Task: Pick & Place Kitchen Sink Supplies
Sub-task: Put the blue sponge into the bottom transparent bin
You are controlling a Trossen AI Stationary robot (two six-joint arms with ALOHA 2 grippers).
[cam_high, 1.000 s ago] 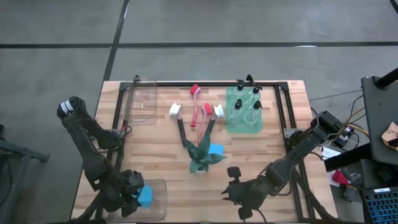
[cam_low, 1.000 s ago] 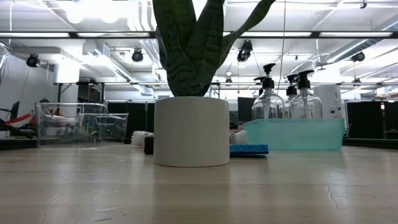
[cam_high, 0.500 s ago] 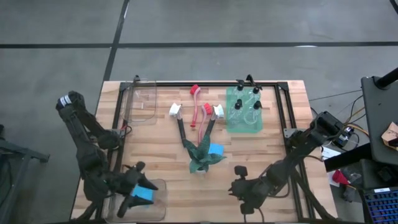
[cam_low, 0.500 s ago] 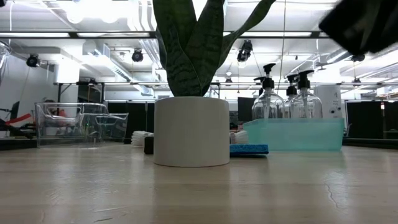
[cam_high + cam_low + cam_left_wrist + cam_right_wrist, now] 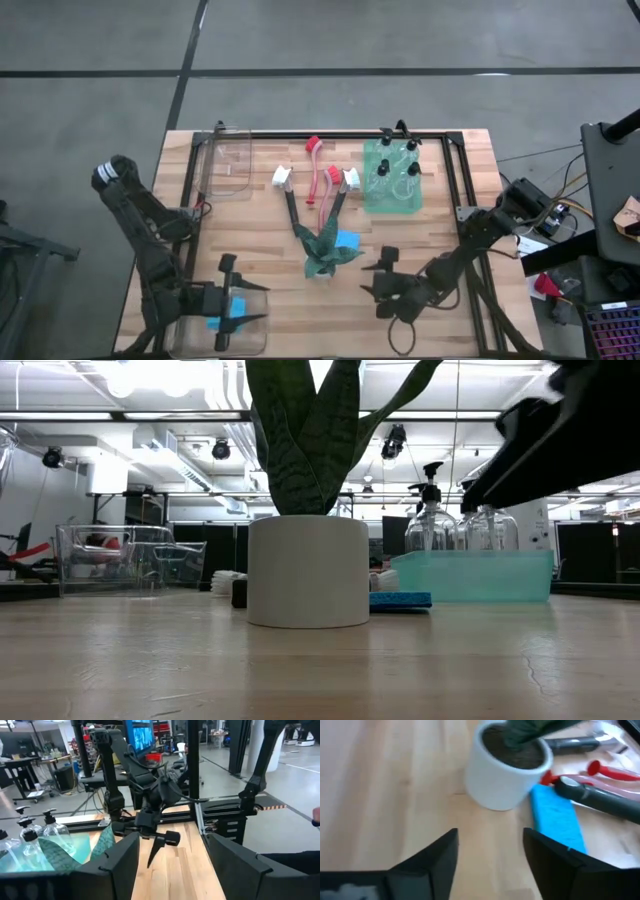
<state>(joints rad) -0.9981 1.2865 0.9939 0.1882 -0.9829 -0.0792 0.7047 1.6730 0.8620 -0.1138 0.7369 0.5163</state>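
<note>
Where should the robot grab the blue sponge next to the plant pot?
Probably across its two long edges, coming down from above. The blue sponge lies flat on the table, so only its thin sides give the fingers something to pinch. One end sits close to the white plant pot and a dark brush handle crosses there, so the free end nearest the open right gripper looks easiest.

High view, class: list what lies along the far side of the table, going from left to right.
Clear bin → white-headed brush → red-headed brush → teal tray holding the black-capped bottles.
</note>
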